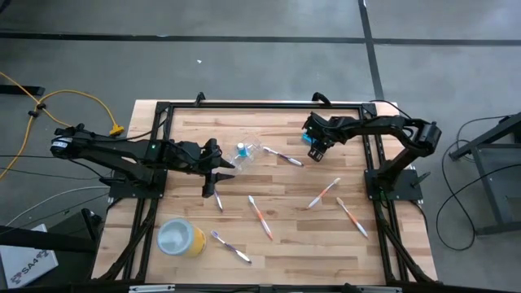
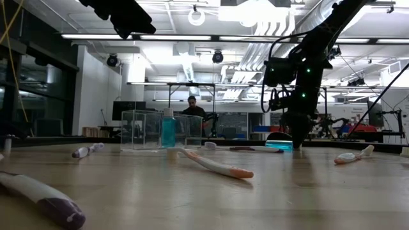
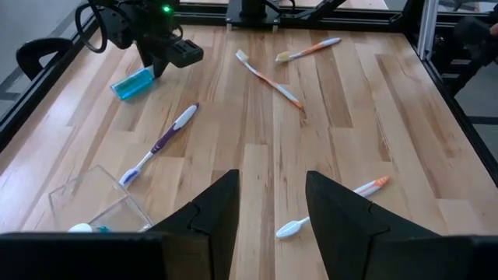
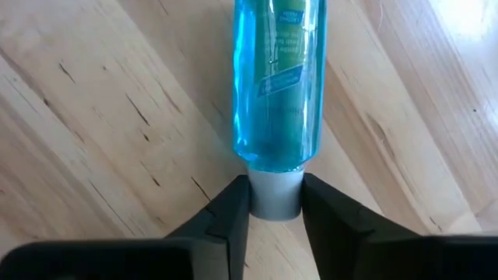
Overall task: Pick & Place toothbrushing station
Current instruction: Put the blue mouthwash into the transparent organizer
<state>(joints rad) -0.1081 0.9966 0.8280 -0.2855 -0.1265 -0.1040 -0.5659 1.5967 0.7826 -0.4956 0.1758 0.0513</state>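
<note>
Btwn right tool (image 4: 274, 204) fingers, pinched at its white cap: clear-blue tube (image 4: 278, 78) w/ green label, lying flat.

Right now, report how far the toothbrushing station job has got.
Done: one blue tube stands in the clear cup. In hand: the right gripper is at the cap of the second blue tube, which lies on the table. Left: the toothbrushes, like the orange one, lie scattered. The left gripper hangs open beside the cup.

On the worktop (image 1: 277, 232), the clear cup (image 1: 247, 152) lies mid-table holding a tube (image 1: 242, 150); toothbrushes are scattered right and forward; another tube (image 4: 278, 78) lies far right.
</note>
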